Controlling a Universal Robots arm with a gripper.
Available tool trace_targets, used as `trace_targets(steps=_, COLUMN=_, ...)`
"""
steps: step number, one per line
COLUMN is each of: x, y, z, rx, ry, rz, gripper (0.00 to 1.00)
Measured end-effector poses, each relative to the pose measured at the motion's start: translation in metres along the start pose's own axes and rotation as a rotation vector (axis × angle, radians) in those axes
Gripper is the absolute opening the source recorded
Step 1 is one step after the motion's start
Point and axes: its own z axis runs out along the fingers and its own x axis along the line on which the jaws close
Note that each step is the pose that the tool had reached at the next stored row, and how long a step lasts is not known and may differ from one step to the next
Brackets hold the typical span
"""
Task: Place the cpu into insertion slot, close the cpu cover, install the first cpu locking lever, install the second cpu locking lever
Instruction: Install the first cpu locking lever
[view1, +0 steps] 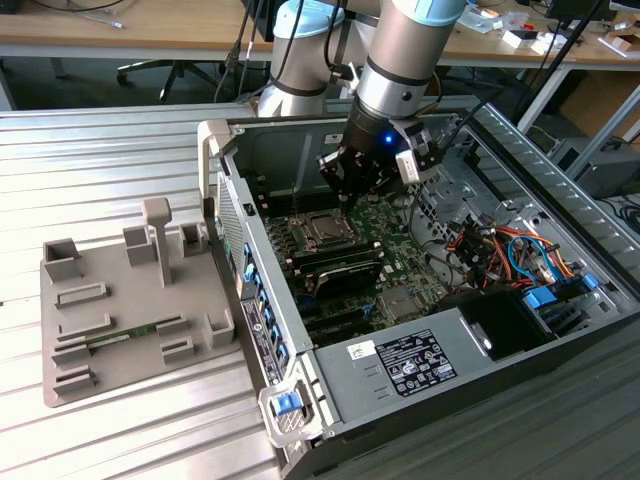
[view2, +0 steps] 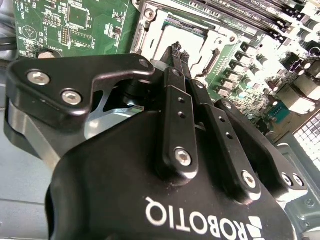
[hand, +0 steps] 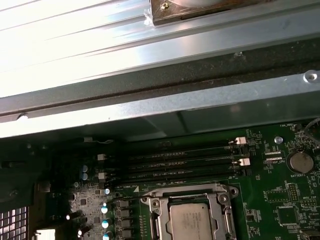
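The cpu (hand: 192, 222), a silvery-grey square, lies flat on the green motherboard (hand: 280, 200), framed by the cpu cover (hand: 184, 193). In the exterior view the gripper (view1: 345, 195) hangs at its one o'clock; the second wrist view shows the jaws together.

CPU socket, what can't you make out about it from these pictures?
- First wrist view: the cpu and the cpu cover are cut off by the picture's edge.
- Second wrist view: the gripper hides part of the cpu.
- Exterior view: the insertion slot is too small to show whether it is locked.
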Motion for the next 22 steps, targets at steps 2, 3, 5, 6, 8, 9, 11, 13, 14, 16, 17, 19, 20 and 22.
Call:
trace_targets(steps=2, x=0.0000, y=0.0000, z=0.0000, rx=0.0002, ry=-0.0002, rz=-0.006, gripper=0.10)
trace_targets(steps=3, x=0.0000, y=0.0000, z=0.0000, rx=0.0002, ry=-0.0003, rz=-0.009, gripper=0.10)
trace_targets(steps=5, x=0.0000, y=0.0000, z=0.0000, rx=0.0005, ry=-0.0006, rz=-0.019, gripper=0.10)
trace_targets(steps=6, x=0.0000, y=0.0000, z=0.0000, rx=0.0007, ry=-0.0006, rz=-0.023, gripper=0.10)
trace_targets(steps=8, x=0.0000, y=0.0000, z=0.0000, rx=0.0008, ry=-0.0008, rz=-0.028, gripper=0.10)
trace_targets(steps=9, x=0.0000, y=0.0000, z=0.0000, rx=0.0010, ry=-0.0010, rz=-0.035, gripper=0.10)
trace_targets(steps=11, x=0.0000, y=0.0000, z=0.0000, rx=0.0012, ry=-0.0012, rz=-0.044, gripper=0.10)
trace_targets(steps=13, x=0.0000, y=0.0000, z=0.0000, rx=0.0014, ry=-0.0014, rz=-0.050, gripper=0.10)
trace_targets(steps=14, x=0.0000, y=0.0000, z=0.0000, rx=0.0015, ry=-0.0015, rz=-0.054, gripper=0.10)
trace_targets(steps=16, x=0.0000, y=0.0000, z=0.0000, rx=0.0018, ry=-0.0018, rz=-0.064, gripper=0.10)
trace_targets(steps=17, x=0.0000, y=0.0000, z=0.0000, rx=0.0019, ry=-0.0019, rz=-0.067, gripper=0.10)
trace_targets(steps=19, x=0.0000, y=0.0000, z=0.0000, rx=0.0020, ry=-0.0022, rz=-0.074, gripper=0.10)
trace_targets(steps=20, x=0.0000, y=0.0000, z=0.0000, rx=0.0022, ry=-0.0022, rz=-0.077, gripper=0.10)
trace_targets(steps=22, x=0.0000, y=0.0000, z=0.0000, rx=0.0024, ry=-0.0024, rz=-0.085, gripper=0.10)
